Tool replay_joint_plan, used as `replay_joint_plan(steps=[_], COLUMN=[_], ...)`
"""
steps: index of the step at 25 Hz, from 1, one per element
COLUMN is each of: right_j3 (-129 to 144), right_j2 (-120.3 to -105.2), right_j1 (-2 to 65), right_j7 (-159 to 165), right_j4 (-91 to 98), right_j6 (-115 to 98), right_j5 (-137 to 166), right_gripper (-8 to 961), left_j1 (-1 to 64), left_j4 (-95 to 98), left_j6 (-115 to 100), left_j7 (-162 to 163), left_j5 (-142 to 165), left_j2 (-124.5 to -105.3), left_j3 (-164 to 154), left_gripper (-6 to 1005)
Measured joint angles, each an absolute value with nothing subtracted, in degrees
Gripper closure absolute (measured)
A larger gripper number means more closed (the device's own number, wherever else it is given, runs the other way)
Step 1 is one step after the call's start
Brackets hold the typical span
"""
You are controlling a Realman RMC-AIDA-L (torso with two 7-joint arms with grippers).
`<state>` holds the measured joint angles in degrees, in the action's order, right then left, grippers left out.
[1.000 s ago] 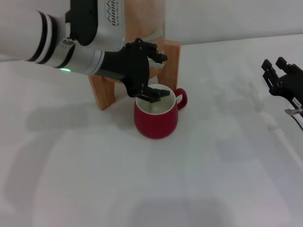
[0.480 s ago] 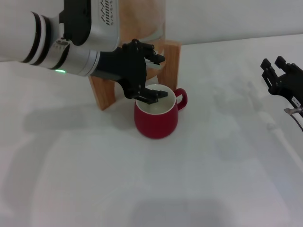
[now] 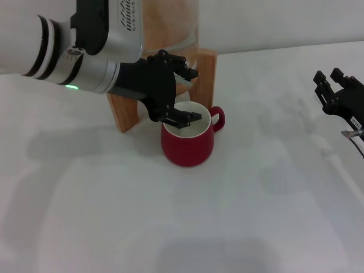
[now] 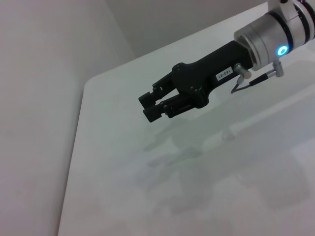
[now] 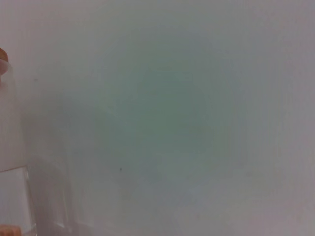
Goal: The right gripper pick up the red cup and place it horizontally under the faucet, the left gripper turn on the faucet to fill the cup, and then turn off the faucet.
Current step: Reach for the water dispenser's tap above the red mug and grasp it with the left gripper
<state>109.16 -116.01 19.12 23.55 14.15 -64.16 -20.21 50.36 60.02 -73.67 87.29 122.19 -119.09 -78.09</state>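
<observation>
The red cup [image 3: 187,142] stands upright on the white table, handle to the right, just in front of the wooden stand [image 3: 206,71]. My left gripper [image 3: 181,91] hangs over the cup's back rim with its fingers spread, one fingertip [image 3: 187,118] above the cream inside. The gripper hides the faucet. My right gripper [image 3: 333,85] rests far off at the table's right side, away from the cup. In the left wrist view the right gripper [image 4: 149,106] has its fingers close together and holds nothing.
The glass dispenser [image 3: 170,23] sits in the wooden stand behind the cup; its glass edge [image 5: 10,147] also shows in the right wrist view. A thin cable [image 3: 357,142] hangs below the right gripper. White table [image 3: 182,227] stretches in front.
My left arm has shifted slightly to the left, and its lower finger has dipped a little over the cup's rim. The cup and the right gripper have not moved.
</observation>
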Motion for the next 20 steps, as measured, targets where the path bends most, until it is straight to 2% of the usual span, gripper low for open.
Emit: replay_joint_plan(steps=[20], right_j3=[109.33], right_j2=[-116.01], right_j1=[19.21], right_j7=[23.55], right_j4=[14.15], right_j6=[-64.26], right_j5=[-20.12], right_gripper=[572], left_j1=[48.93], left_j4=[63.01], left_j6=[-75.16], left_j7=[88.76], left_j5=[123.45], left_j2=[-119.09], left_j3=[-78.04], left_gripper=[214])
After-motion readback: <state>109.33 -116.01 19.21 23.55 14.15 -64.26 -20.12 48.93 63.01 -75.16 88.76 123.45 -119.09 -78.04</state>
